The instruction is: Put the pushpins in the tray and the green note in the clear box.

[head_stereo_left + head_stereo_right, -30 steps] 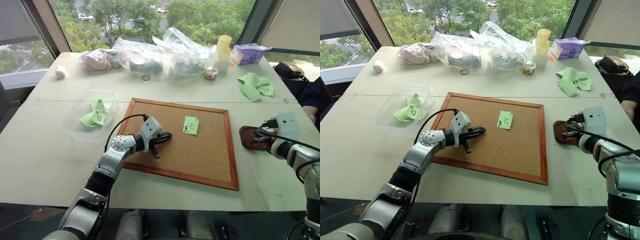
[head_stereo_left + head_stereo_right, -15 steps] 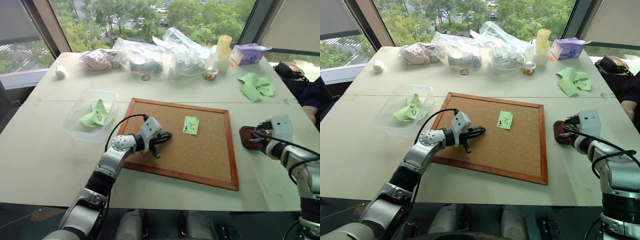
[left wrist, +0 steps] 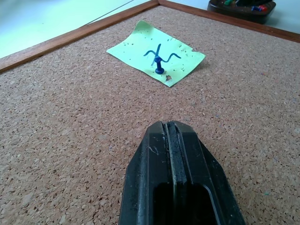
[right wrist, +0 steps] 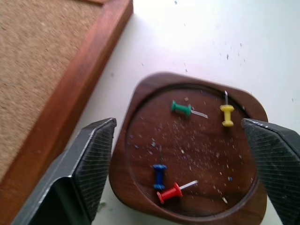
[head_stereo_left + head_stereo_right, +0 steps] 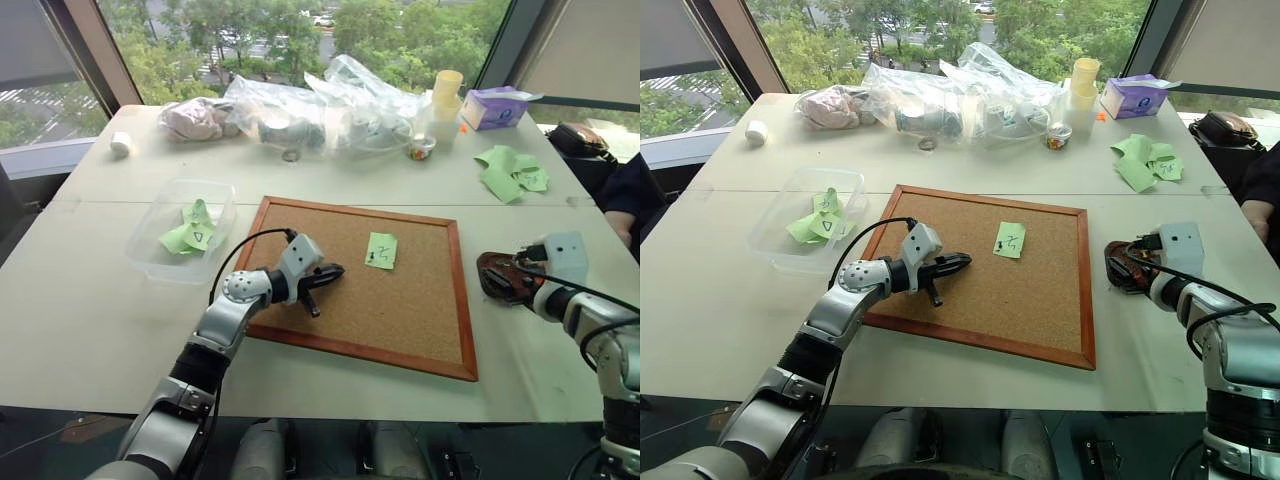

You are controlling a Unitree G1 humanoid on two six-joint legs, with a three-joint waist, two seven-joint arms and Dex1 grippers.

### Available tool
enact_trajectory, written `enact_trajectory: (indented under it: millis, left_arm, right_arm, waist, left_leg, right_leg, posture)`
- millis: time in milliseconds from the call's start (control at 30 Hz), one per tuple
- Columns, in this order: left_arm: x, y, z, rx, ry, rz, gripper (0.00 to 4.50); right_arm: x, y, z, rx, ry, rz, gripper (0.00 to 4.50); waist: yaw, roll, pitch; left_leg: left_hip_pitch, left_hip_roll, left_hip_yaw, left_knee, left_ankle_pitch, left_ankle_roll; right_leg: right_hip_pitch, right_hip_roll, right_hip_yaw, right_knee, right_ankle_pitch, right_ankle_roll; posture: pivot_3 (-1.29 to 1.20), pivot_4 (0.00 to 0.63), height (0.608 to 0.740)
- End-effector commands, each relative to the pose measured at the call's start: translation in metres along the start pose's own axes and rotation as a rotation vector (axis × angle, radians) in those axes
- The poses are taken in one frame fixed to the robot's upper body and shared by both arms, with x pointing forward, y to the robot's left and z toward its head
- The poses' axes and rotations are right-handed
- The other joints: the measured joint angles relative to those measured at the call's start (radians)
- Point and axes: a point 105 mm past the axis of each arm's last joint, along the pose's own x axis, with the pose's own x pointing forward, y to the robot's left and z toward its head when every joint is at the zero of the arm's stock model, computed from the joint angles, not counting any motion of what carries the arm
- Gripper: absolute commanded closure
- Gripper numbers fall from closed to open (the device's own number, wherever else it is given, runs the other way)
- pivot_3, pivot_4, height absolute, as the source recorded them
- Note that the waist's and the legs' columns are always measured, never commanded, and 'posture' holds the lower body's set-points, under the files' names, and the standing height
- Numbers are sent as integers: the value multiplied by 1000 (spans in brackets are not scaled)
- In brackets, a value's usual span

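Note:
The green note point(image 5: 381, 250) lies on the cork board, held down by a small blue pushpin point(image 3: 160, 70). My left gripper point(image 3: 169, 127) is shut and empty, hovering low over the cork a short way from the note. The dark reddish-brown tray point(image 4: 145, 89) sits on the table just right of the board. Several pushpins lie in it, among them a green one point(image 4: 180, 108), a yellow one point(image 4: 227, 115) and a red one point(image 4: 169, 193). My right gripper point(image 4: 178, 140) stands open just above the tray, one finger on each side. The clear box point(image 5: 165, 205) sits left of the board, with green paper pieces inside.
The wood-framed cork board point(image 5: 400, 330) fills the table's middle. Clear plastic bags point(image 5: 320, 110), yellow cups point(image 5: 447, 95) and a purple tissue box point(image 5: 495, 107) line the back edge. Plain green paper pieces point(image 5: 510, 170) lie back right. A person's dark sleeve point(image 5: 625, 195) is at the right edge.
My right gripper, shut half a second ago, has opened wide above the tray. The left arm and the note have not moved.

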Motion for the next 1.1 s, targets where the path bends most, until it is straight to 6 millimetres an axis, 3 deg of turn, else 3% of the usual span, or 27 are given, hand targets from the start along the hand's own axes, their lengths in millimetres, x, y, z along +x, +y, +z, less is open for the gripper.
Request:
enact_trajectory:
  millis: [33, 267, 367, 500, 600, 833, 1033, 1100]
  left_arm:
    - [-2, -2, -23, -33, 77, 7, 4500]
    - [0, -1, -21, -32, 75, 10, 4500]
    - [0, 0, -21, -33, 75, 14, 4500]
    - [-2, 1, -20, -36, 73, 25, 4500]
    - [-5, 0, -21, -36, 74, 34, 4500]
    - [-10, 1, -21, -41, 76, 54, 4500]
    - [-14, 1, -22, -42, 81, 63, 4500]
    - [-15, 1, -22, -43, 82, 65, 4500]
  right_arm:
    - [-7, 18, 37, -39, -115, 72, 36]
    - [8, 98, 59, -103, -181, 373, 36]
    - [19, 120, 59, -127, -168, 422, 841]
    - [30, 139, 61, -142, -167, 465, 2722]
    - [42, 160, 56, -185, -149, 511, 2722]
    - [58, 176, 36, -203, -101, 553, 2722]
    - [62, 176, 24, -226, -75, 551, 2722]
    - [62, 174, 22, -235, -76, 547, 3239]
  waist:
    - [0, 0, 0]
    - [-1, 0, 0]
    - [4, 0, 0]
    - [2, 0, 0]
    - [-3, 0, 0]
    - [-5, 0, 0]
    - [-9, 0, 0]
    - [-9, 0, 0]
  left_leg:
    - [0, 0, 0, 0, 0, 0]
    - [0, 0, -1, 0, 0, 0]
    - [0, 0, -1, 0, 0, 0]
    - [-2, -1, 0, 0, 0, 1]
    - [-1, 0, 0, 0, 0, 1]
    - [-2, 0, 1, 0, 2, -4]
    - [-2, 0, 1, 0, 3, -5]
    - [-2, 0, 1, 0, 3, -5]
  right_leg:
    - [0, 0, 0, 0, 0, 0]
    - [0, 0, 0, 0, 0, 0]
    - [0, 0, 0, 0, 0, 0]
    - [-1, -1, -1, 0, 0, 0]
    - [-1, 0, -1, 0, 0, 0]
    - [-1, 0, -1, 0, 0, 0]
    - [-2, 0, -1, 0, 0, 0]
    - [-2, 0, -1, 0, 0, 0]
  posture:
    - [0, 150, 740]
    - [0, 150, 740]
    - [0, 150, 740]
    - [0, 150, 740]
    - [0, 150, 740]
    - [0, 150, 740]
    - [0, 150, 740]
    - [0, 150, 740]
